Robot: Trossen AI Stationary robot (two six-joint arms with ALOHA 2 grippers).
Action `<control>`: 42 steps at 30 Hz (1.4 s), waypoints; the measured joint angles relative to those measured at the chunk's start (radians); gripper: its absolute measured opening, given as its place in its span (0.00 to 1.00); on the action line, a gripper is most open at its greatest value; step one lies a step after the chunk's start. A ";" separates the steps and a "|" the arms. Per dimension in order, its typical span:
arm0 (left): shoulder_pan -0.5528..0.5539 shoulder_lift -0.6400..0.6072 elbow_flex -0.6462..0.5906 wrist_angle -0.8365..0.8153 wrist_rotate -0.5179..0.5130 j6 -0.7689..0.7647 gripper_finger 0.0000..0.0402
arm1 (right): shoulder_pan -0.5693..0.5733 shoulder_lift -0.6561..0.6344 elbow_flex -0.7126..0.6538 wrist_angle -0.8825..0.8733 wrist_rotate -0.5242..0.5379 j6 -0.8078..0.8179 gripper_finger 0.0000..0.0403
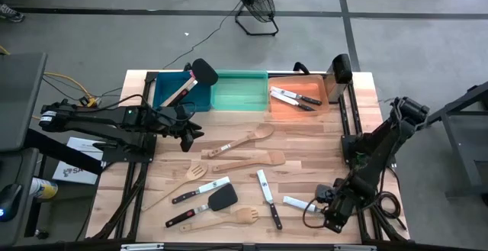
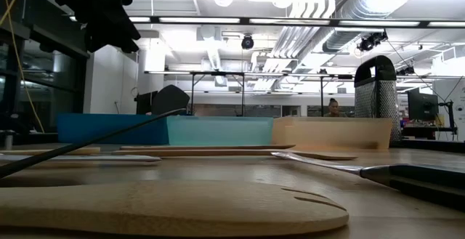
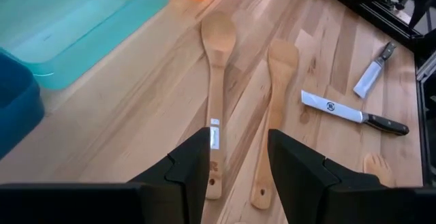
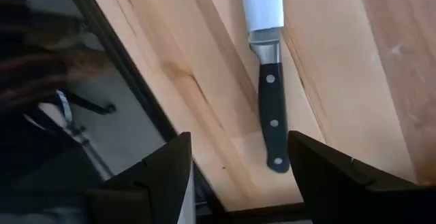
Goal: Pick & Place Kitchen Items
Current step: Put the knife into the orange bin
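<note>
Kitchen items (image 1: 229, 167) lie scattered on the desk (image 1: 320, 129); right tool (image 4: 238, 176), wide and empty, straddles a knife (image 4: 270, 94) handle for grasping; left tool (image 3: 238, 169), half-open and empty, aims at wooden spoon (image 3: 216, 108).

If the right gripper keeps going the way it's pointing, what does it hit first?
Most likely the black-handled knife lying on the table: its handle sits between the open right gripper fingers, just ahead. How far below is unclear.
</note>
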 joint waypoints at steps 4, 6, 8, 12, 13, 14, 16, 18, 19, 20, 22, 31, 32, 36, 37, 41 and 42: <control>0.000 0.000 0.000 -0.008 0.000 0.000 0.36 | 0.011 0.076 0.000 -0.001 -0.020 -0.013 0.58; 0.000 0.000 0.000 -0.015 0.000 0.000 0.36 | 0.014 0.105 0.000 -0.001 -0.002 -0.018 0.58; 0.000 0.000 0.000 -0.018 0.000 0.000 0.36 | 0.018 0.134 0.000 0.002 0.023 -0.020 0.58; 0.000 0.000 0.000 -0.019 0.000 0.000 0.36 | 0.019 0.190 0.009 0.007 0.068 -0.029 0.58; 0.000 0.000 0.000 -0.018 0.000 0.000 0.36 | 0.019 0.204 0.013 0.008 0.072 -0.037 0.58; 0.000 0.000 0.000 -0.018 0.000 0.000 0.36 | 0.019 0.218 0.017 0.008 0.080 -0.047 0.58; 0.000 0.000 0.000 -0.018 0.001 0.000 0.36 | 0.019 0.247 0.027 0.007 0.094 -0.063 0.58; 0.000 0.000 0.000 -0.018 0.001 0.000 0.36 | 0.020 0.276 0.038 0.006 0.102 -0.085 0.58; 0.000 0.000 0.000 -0.019 0.001 0.000 0.36 | 0.020 0.293 0.043 0.004 0.103 -0.101 0.58; 0.000 0.000 0.000 -0.019 0.001 0.000 0.36 | 0.020 0.310 0.049 0.004 0.105 -0.115 0.58; 0.000 0.000 0.000 -0.019 0.001 0.000 0.36 | 0.023 0.336 0.062 0.002 0.105 -0.141 0.58; 0.000 0.000 0.000 -0.048 0.000 0.000 0.36 | 0.047 0.378 0.065 0.006 0.179 -0.098 0.58; 0.000 0.000 0.000 -0.047 0.000 0.000 0.36 | 0.049 0.378 0.064 0.008 0.181 -0.102 0.58; 0.000 0.000 0.000 -0.047 -0.001 0.000 0.36 | 0.059 0.379 0.064 0.010 0.192 -0.103 0.58; 0.000 0.000 0.000 -0.047 -0.003 0.000 0.36 | 0.064 0.379 0.064 0.010 0.198 -0.103 0.58; 0.000 0.000 0.000 -0.047 -0.006 0.012 0.36 | 0.076 0.380 0.064 0.013 0.209 -0.107 0.51; 0.000 0.000 0.000 -0.047 -0.006 0.012 0.36 | 0.077 0.380 0.064 0.015 0.211 -0.107 0.49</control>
